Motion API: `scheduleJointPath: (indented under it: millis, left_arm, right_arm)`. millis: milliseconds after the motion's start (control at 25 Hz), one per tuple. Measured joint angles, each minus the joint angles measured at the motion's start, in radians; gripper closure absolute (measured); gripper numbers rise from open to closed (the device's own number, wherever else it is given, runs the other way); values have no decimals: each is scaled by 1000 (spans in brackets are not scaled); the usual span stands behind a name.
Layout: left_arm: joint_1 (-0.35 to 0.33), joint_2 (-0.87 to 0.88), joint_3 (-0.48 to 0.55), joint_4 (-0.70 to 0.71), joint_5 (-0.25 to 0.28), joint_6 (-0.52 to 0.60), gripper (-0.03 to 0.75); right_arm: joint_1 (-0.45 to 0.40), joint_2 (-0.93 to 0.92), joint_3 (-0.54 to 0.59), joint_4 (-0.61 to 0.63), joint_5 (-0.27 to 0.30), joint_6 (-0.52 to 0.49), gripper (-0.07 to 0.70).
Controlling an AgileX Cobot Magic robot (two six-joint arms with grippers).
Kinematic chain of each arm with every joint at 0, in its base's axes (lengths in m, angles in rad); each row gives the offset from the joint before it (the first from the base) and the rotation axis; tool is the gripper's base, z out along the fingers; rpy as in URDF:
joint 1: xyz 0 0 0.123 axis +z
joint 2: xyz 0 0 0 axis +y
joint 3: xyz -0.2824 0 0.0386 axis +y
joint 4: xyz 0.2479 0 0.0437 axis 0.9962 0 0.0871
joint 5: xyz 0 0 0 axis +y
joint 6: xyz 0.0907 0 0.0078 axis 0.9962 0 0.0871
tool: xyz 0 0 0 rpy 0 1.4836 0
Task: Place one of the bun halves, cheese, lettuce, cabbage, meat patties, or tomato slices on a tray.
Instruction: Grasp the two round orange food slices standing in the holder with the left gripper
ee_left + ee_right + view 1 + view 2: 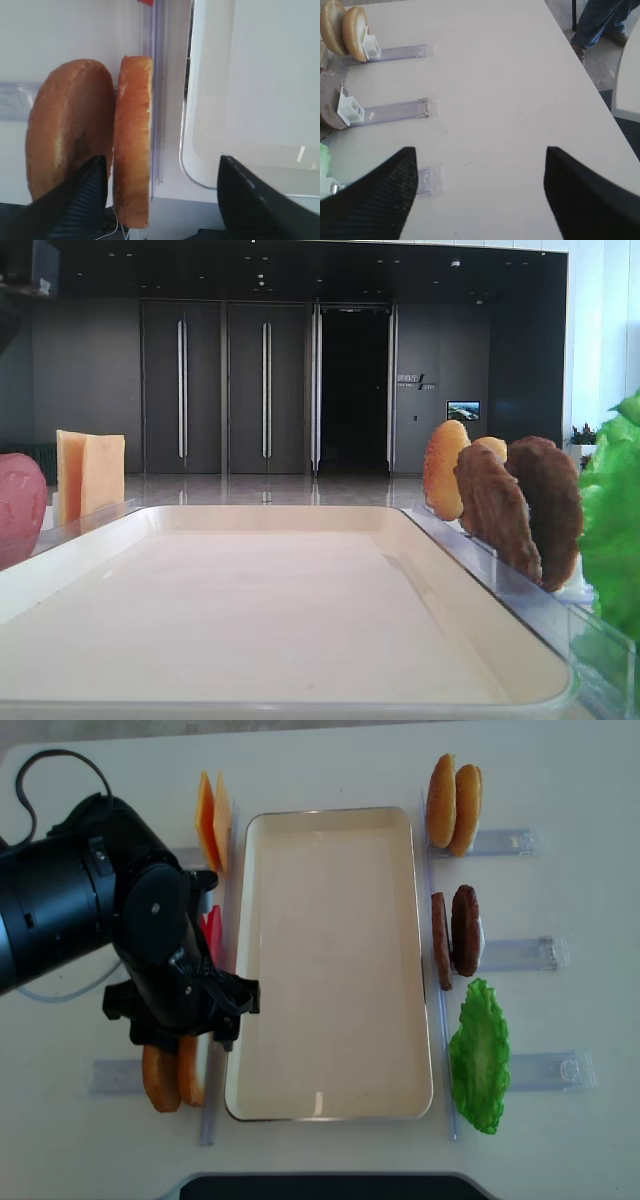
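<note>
The cream tray (330,1105) lies empty mid-table. Left of it two bun halves (172,1075) stand on edge. My left gripper (161,160) is open and straddles the half nearest the tray (132,145), with one finger (80,195) in the gap between the halves. My left arm (150,950) partly covers the red tomato slices (212,935). Cheese (210,820) stands at the far left. On the right are two more bun halves (455,805), the meat patties (455,935) and the lettuce (480,1055). My right gripper (480,150) is open over bare table.
Clear plastic holder strips (395,111) carry the food on both sides of the tray. The table's right edge (600,90) is near my right gripper, and a person's legs (600,20) stand beyond it. The tray's rounded corner (192,170) lies just right of the bun.
</note>
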Motion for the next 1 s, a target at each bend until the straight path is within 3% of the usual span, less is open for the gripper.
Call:
scheduleJointPath:
  millis: [360, 680, 840, 1000]
  left_arm:
    - [0, 11, 0, 0, 15, 0, 217]
    - [0, 11, 0, 8, 39, 0, 288]
    - [0, 11, 0, 9, 51, 8, 360]
    - [0, 11, 0, 33, 92, 18, 482]
  right_arm:
    - [0, 0, 0, 0, 0, 0, 101]
    - [0, 0, 0, 0, 0, 0, 101]
    - [0, 0, 0, 0, 0, 0, 101]
    - [0, 0, 0, 0, 0, 0, 101]
